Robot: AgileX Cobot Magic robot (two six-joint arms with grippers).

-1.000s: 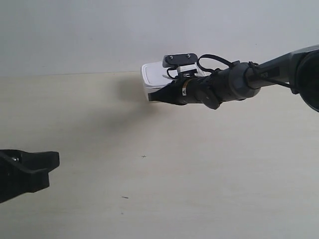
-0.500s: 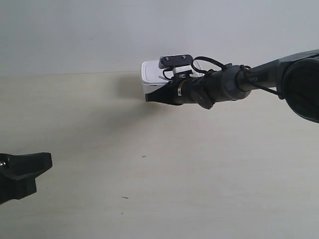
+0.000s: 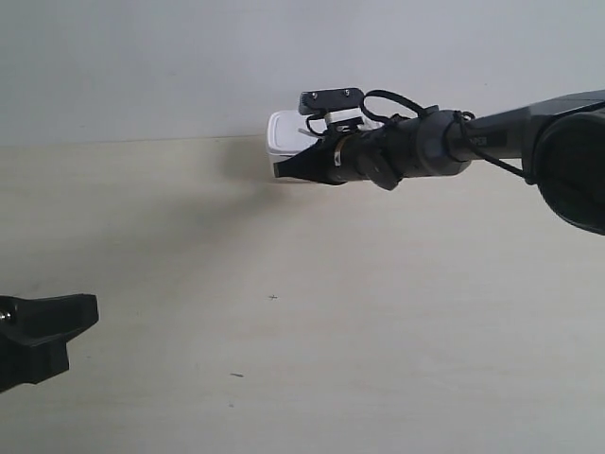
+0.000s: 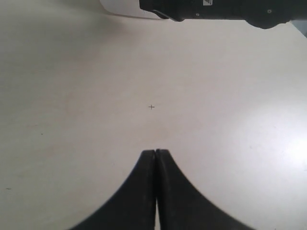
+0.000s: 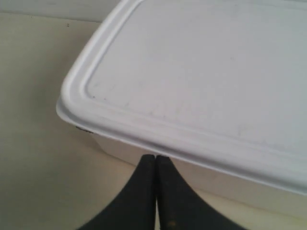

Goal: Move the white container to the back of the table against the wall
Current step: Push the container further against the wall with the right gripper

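Note:
The white container point(image 3: 284, 139) sits at the far edge of the table point(image 3: 284, 246), close to the wall point(image 3: 189, 57). In the right wrist view its rimmed lid point(image 5: 201, 81) fills most of the frame. My right gripper point(image 5: 156, 157) is shut, with its tips pressed against the container's side wall just under the lid rim. From the exterior view's right this arm reaches in, its gripper point(image 3: 280, 169) lying along the container's front. My left gripper point(image 4: 155, 152) is shut and empty over bare table; it shows low at the exterior view's left point(image 3: 90, 310).
A small dark cross mark point(image 3: 273, 297) and a few dark specks point(image 3: 235, 375) lie on the table's middle. The right arm's black body point(image 4: 216, 8) crosses the far end of the left wrist view.
The right arm has pushed the container back toward the wall and shifted slightly leftward in the exterior view. The left gripper drew back left between the earliest frame and the middle one, then stayed.

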